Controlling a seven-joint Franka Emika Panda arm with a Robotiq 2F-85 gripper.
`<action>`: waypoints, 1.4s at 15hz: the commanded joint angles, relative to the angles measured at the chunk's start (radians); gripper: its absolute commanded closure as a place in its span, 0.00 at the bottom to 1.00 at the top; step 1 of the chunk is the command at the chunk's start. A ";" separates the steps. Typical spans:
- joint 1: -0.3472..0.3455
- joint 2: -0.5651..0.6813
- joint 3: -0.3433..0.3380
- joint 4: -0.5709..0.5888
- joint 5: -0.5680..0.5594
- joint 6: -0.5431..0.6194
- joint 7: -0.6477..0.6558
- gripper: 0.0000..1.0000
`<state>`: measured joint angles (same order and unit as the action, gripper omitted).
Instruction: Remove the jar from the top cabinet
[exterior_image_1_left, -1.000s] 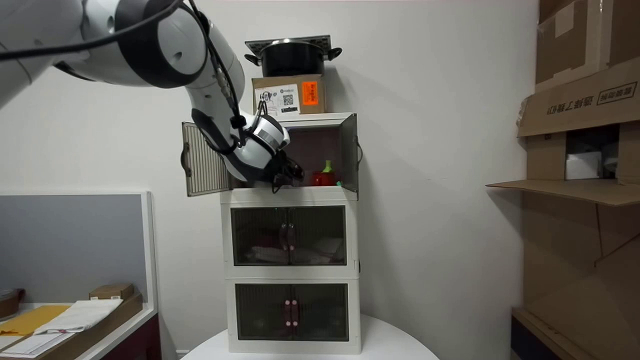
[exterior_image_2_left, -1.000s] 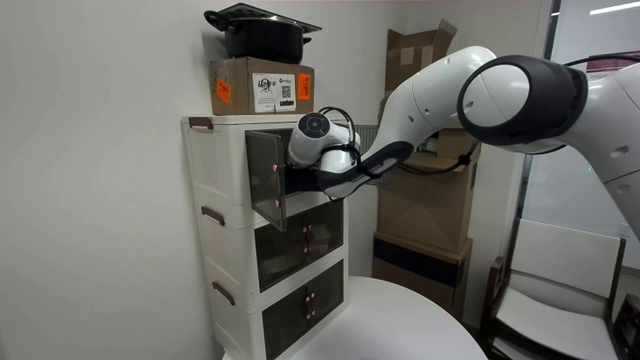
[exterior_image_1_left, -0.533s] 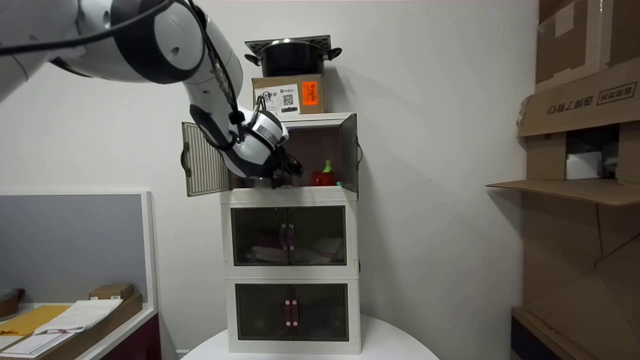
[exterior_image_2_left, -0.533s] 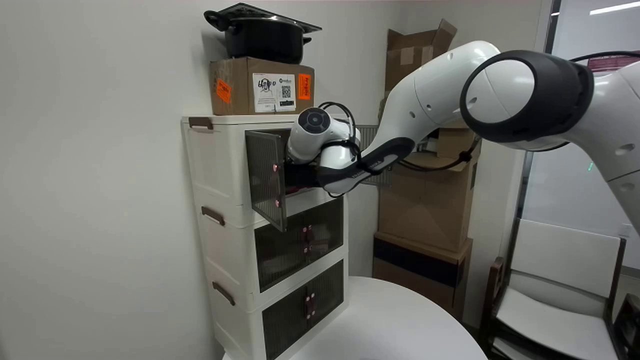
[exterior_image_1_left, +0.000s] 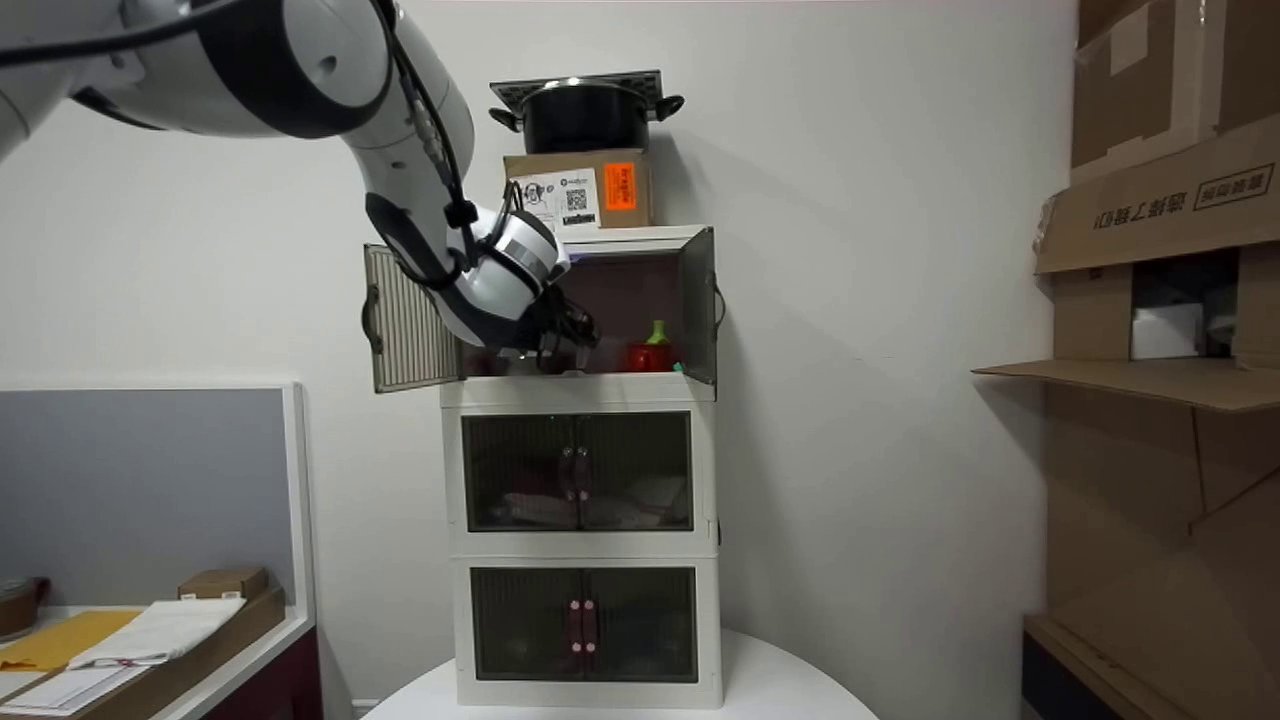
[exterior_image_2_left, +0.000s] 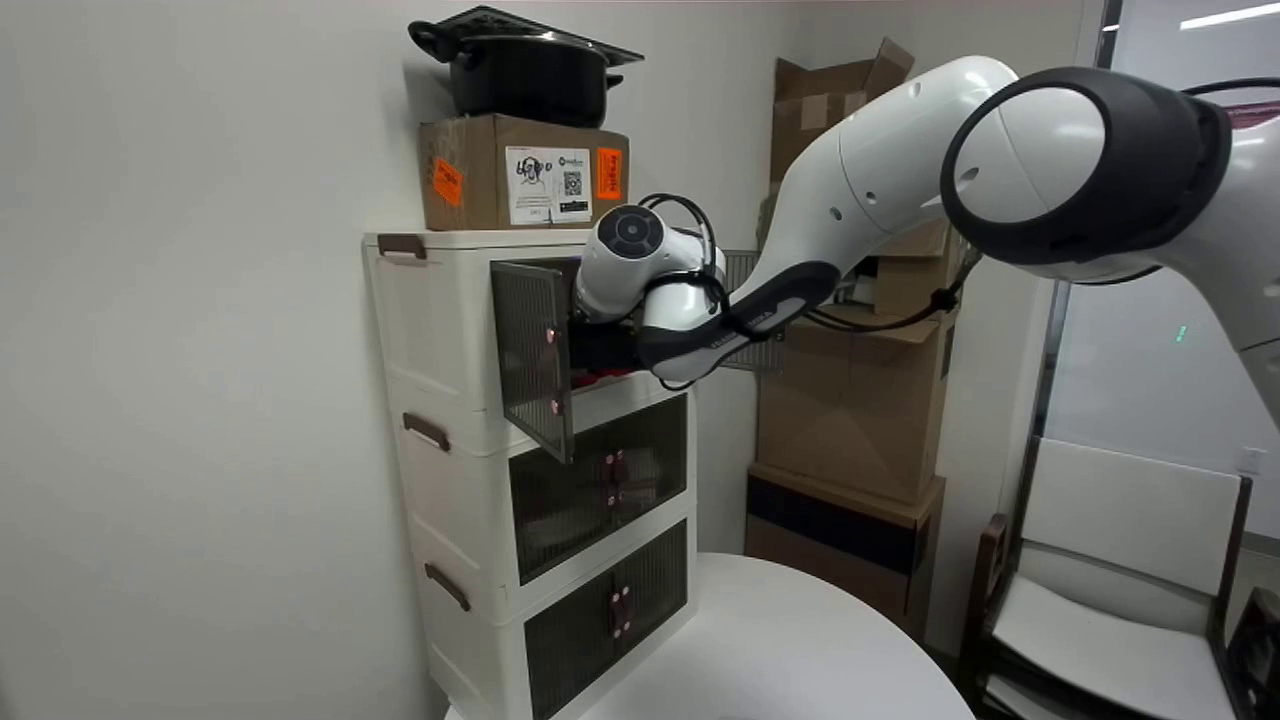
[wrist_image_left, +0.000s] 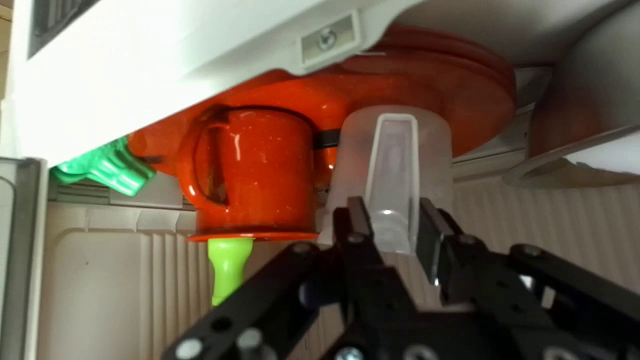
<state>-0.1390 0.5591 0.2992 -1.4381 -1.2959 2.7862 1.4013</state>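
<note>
The top cabinet (exterior_image_1_left: 635, 237) is the uppermost box of the white stack, seen also in an exterior view (exterior_image_2_left: 430, 330), with both its doors swung open. A translucent jar (wrist_image_left: 392, 170) with a long handle stands upside down in the wrist picture, in front of red ware inside the cabinet. My gripper (wrist_image_left: 392, 204), also in an exterior view (exterior_image_1_left: 590, 335), has its fingers drawn in on both sides of the jar's handle, against its edges. I cannot tell whether the jar's base touches what lies beneath. In an exterior view (exterior_image_2_left: 605, 350) the fingers are hidden.
A red mug (wrist_image_left: 260, 170) holding a green-handled thing (wrist_image_left: 227, 265) is close beside the jar. A red plate (wrist_image_left: 470, 105), a grey bowl (wrist_image_left: 575, 110) and a green object (wrist_image_left: 112, 167) are around it. Open doors (exterior_image_1_left: 410, 320) (exterior_image_2_left: 530, 360) flank the opening.
My arm and gripper have risen a little and drawn slightly back. More of the shelf and red ware shows below the gripper. The doors and mug have not visibly moved.
</note>
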 joint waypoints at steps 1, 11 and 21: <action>-0.013 -0.069 0.000 -0.086 -0.001 0.002 0.013 0.88; -0.038 -0.250 -0.031 -0.252 -0.062 0.055 0.120 0.88; -0.063 -0.441 -0.034 -0.450 -0.059 -0.051 0.148 0.88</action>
<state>-0.2083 0.2062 0.2711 -1.8211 -1.3354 2.7932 1.4890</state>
